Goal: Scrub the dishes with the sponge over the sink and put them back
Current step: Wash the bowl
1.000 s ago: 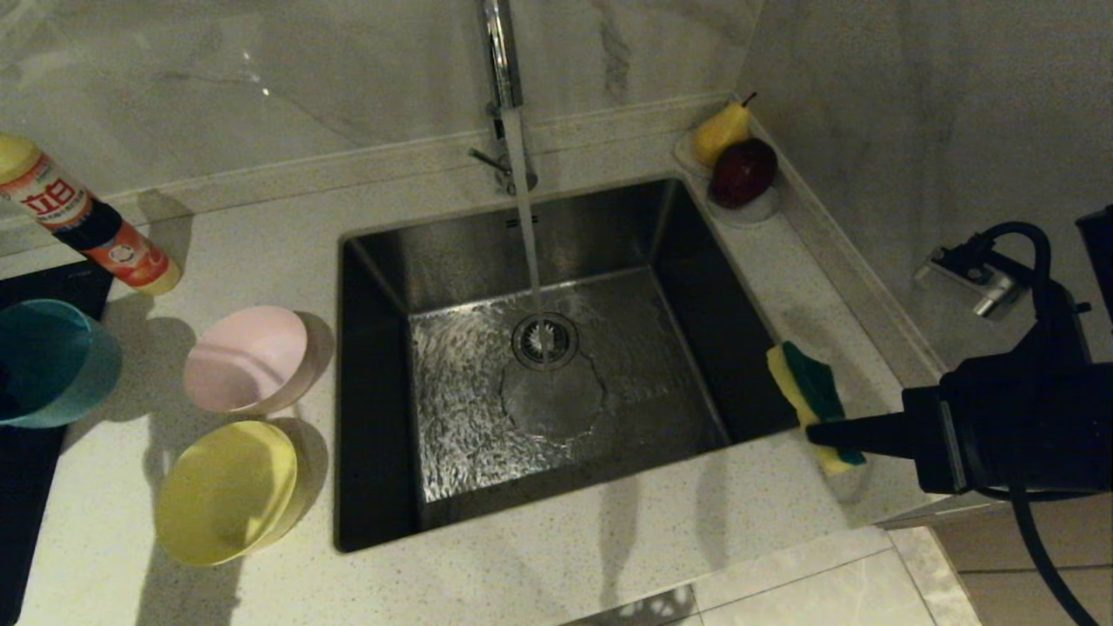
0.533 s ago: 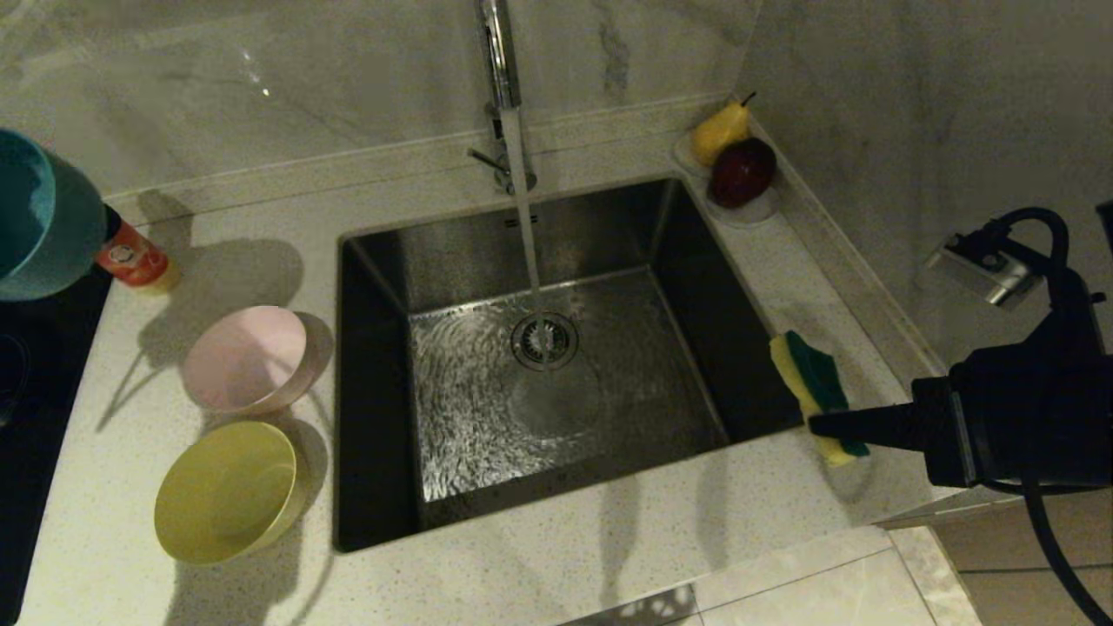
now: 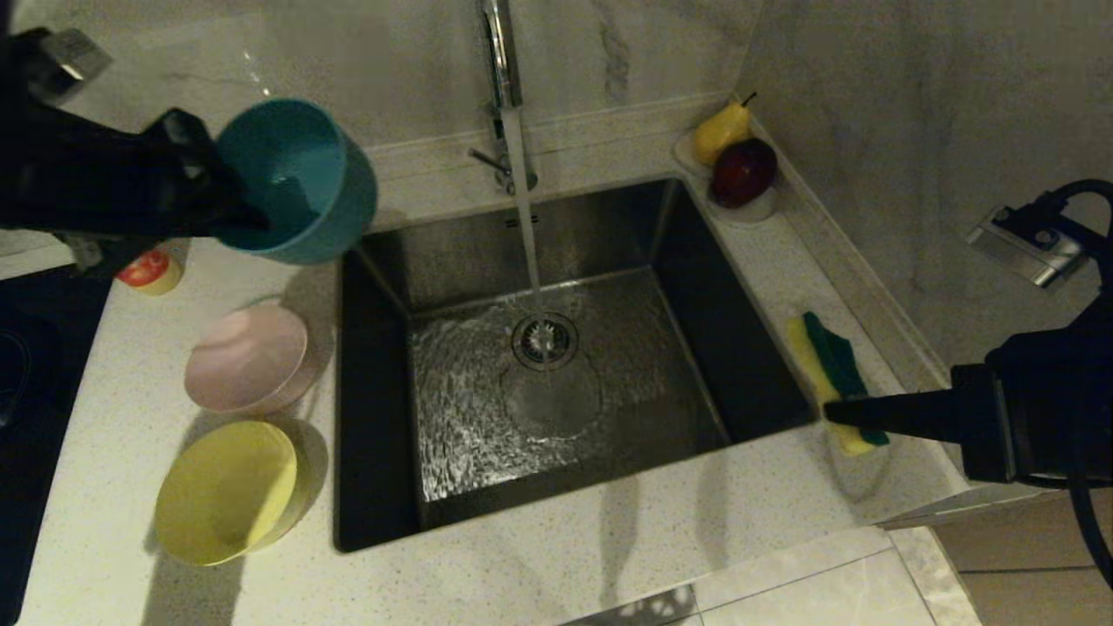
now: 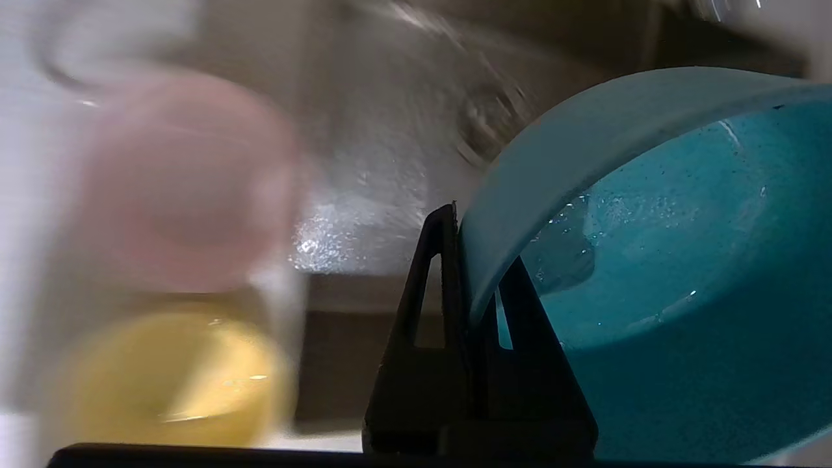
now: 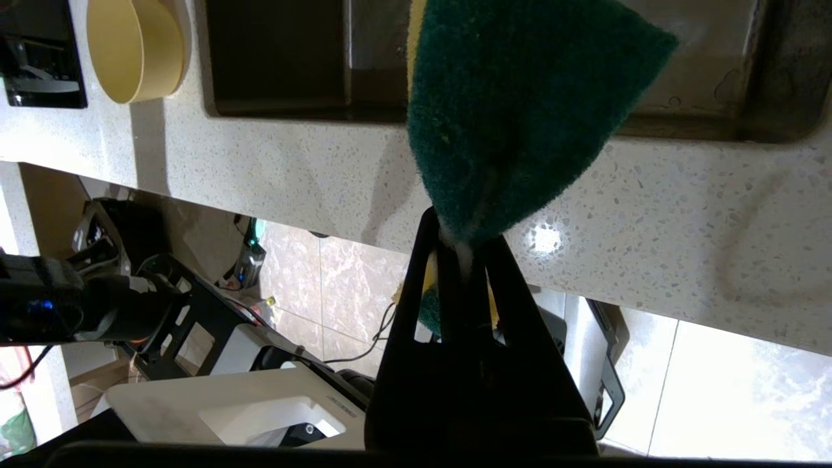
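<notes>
Three bowls concern us: our left gripper (image 3: 233,213) is clamped on the rim of the light blue bowl (image 3: 300,178), holding it tilted in the air over the sink's (image 3: 556,374) back left corner, while the pink bowl (image 3: 248,358) and the yellow bowl (image 3: 228,491) sit on the counter (image 3: 609,556) left of the sink. Our right gripper (image 3: 836,410) pinches the sponge (image 3: 833,369) at the sink's right edge. Water (image 3: 526,235) runs from the faucet (image 3: 500,52) onto the drain strainer (image 3: 545,341).

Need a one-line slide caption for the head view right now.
Left gripper holds the blue bowl beside the running tap; right gripper holds the sponge at the sink edge.
</notes>
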{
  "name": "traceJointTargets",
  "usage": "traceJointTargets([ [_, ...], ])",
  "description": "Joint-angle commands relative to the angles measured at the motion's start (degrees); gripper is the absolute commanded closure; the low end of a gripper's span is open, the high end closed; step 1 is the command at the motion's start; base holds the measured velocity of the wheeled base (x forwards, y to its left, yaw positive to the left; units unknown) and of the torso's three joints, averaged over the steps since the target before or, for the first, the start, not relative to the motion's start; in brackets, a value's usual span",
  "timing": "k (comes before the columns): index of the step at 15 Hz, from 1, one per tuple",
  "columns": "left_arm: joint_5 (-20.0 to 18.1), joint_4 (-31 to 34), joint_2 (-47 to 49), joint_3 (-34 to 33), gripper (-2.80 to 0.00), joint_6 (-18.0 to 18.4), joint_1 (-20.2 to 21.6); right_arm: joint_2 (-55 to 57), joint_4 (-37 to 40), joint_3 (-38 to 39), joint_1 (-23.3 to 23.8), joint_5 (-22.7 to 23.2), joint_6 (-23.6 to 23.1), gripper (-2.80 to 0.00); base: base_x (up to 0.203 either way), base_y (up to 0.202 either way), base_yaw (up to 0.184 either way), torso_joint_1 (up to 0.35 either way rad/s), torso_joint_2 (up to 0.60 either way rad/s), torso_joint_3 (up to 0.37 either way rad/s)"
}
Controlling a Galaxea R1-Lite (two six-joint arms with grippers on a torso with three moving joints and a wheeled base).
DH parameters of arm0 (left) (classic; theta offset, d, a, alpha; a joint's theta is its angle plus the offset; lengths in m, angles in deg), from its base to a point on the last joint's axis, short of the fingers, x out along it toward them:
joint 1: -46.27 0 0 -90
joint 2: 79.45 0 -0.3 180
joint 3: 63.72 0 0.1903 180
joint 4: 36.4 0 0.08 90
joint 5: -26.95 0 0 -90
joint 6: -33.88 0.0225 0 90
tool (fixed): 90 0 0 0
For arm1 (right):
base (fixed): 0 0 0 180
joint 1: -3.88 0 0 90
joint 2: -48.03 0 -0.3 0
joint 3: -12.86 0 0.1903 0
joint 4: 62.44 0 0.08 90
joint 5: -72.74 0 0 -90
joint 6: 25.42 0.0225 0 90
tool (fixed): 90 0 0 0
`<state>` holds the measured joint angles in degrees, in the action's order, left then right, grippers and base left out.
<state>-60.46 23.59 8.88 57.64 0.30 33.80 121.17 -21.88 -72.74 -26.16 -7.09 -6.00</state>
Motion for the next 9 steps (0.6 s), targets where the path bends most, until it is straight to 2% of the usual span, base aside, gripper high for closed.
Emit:
traceJointTargets([
  [1,4.08,-1.88,8.33,0.10,0.00,-2.40,-10.38,-0.72,0.21,-0.34,-0.02,0.12,0.10,0.00,0.000,0.000,0.000,0.000,0.00,0.000],
  [3,5.33,-3.39,12.62,0.22,0.00,-4.22,-15.02,-1.38,0.49,-0.65,-0.03,0.08,0.10,0.00,0.000,0.000,0.000,0.000,0.00,0.000],
  [5,6.25,-5.76,16.85,0.05,0.00,-5.36,-17.66,-1.73,0.61,-1.09,-0.55,0.07,0.10,0.00,0.000,0.000,0.000,0.000,0.00,0.000],
  [9,7.31,-10.89,21.07,0.49,0.00,-6.55,-19.52,-1.95,0.65,-1.30,-1.34,0.06,0.10,0.00,0.000,0.000,0.000,0.000,0.00,0.000],
])
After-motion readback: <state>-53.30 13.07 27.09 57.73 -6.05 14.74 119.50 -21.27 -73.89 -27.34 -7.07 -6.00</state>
